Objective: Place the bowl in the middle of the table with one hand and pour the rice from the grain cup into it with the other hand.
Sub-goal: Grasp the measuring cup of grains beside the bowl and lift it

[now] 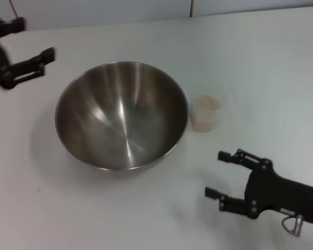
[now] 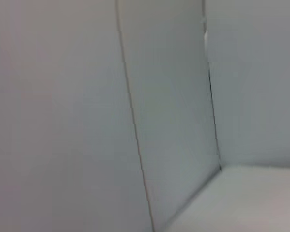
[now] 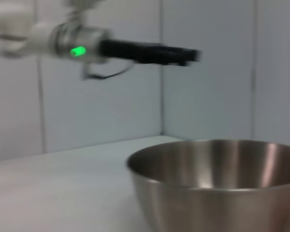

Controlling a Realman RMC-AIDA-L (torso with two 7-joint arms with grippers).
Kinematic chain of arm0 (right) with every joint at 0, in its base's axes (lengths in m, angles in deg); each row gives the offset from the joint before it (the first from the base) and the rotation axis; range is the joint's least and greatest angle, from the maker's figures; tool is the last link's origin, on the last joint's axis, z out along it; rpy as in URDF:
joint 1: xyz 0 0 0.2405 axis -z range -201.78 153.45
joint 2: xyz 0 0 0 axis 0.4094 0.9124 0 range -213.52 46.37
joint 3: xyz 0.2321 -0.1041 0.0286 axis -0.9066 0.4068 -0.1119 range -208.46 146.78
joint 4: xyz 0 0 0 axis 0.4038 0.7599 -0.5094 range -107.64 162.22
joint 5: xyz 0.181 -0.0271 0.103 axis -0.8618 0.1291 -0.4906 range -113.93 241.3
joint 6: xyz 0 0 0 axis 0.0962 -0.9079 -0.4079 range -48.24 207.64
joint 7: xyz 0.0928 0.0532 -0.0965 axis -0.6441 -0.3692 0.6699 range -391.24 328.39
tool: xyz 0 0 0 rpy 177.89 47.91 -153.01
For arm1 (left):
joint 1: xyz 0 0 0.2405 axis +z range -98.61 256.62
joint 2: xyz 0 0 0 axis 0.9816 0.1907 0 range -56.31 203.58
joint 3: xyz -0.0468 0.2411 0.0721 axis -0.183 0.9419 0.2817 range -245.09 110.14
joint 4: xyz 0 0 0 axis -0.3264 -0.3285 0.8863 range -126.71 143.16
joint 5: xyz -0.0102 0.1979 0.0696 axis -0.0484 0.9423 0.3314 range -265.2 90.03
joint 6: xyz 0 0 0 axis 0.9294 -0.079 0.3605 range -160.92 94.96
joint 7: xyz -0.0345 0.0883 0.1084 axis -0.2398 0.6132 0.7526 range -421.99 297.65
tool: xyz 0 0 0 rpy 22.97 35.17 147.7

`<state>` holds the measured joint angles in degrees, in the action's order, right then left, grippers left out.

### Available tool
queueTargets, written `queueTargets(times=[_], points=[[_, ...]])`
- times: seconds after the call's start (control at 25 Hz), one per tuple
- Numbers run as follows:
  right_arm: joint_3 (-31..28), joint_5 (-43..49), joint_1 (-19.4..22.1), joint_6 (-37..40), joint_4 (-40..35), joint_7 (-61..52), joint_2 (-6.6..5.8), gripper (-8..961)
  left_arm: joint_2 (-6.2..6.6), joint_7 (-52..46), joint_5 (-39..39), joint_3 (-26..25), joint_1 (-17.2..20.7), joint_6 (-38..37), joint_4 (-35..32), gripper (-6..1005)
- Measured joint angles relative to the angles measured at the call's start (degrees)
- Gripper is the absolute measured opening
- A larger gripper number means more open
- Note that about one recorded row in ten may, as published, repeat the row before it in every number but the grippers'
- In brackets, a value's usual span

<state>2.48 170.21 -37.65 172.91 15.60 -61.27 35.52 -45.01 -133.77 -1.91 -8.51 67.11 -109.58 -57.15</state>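
Observation:
The steel bowl (image 1: pixel 121 114) stands empty on the white table (image 1: pixel 261 62), left of centre. It also shows in the right wrist view (image 3: pixel 217 183). The clear grain cup (image 1: pixel 206 113) with cream rice (image 1: pixel 206 104) in it stands upright just right of the bowl. My left gripper (image 1: pixel 34 39) is open and empty at the far left, raised beside the bowl's far left rim. The left arm shows in the right wrist view (image 3: pixel 135 50) above the bowl. My right gripper (image 1: pixel 216 174) is open and empty near the front right, short of the cup.
A grey panelled wall (image 1: pixel 120 10) runs along the table's far edge. The left wrist view shows only wall panels (image 2: pixel 87 116) and a table corner (image 2: pixel 251 203).

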Motion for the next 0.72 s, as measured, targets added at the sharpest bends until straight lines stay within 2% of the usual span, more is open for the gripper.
queueTargets(times=[0.04,0.12,0.16,0.2,0.24,0.32,0.4,0.44,0.56,0.72], points=[[0.0,0.0,0.0,0.0,0.0,0.0,0.0,823,0.0,0.0,0.0,0.0,0.0,0.0,0.0,726],[-4.1,0.0,0.7,0.3,0.0,0.2,0.03,823,0.11,9.9,-6.9,0.7,4.3,-2.2,3.4,761],[-6.9,0.0,1.0,0.3,0.0,0.5,0.08,824,0.19,12.5,-8.4,0.4,5.5,-4.0,5.4,778],[-12.6,-0.1,1.4,0.3,0.6,1.5,0.17,824,0.37,16.6,-10.0,-1.0,7.1,-8.3,9.8,796],[-12.6,-0.1,1.4,0.3,0.6,1.5,0.17,824,0.37,16.6,-10.0,-1.0,7.1,-8.3,9.8,813],[-18.6,-0.1,1.7,-0.3,1.8,3.8,0.28,824,0.62,19.1,-9.4,-3.3,7.6,-13.1,14.0,848],[-29.6,-0.1,1.8,-2.9,6.1,9.5,0.37,824,0.85,22.7,-6.1,-6.3,7.7,-17.1,19.4,865],[-29.6,-0.1,1.8,-2.9,6.1,9.5,0.37,824,0.85,22.7,-6.1,-6.3,7.7,-17.1,19.4,865],[-36.5,-0.2,1.2,-6.6,9.4,12.8,0.37,824,0.99,24.2,-1.8,-7.8,7.6,-17.8,22.1,866],[-37.1,-0.1,-0.5,-10.8,10.8,13.8,0.39,823,1.26,21.5,2.5,-8.1,6.9,-17.8,21.5,866]])
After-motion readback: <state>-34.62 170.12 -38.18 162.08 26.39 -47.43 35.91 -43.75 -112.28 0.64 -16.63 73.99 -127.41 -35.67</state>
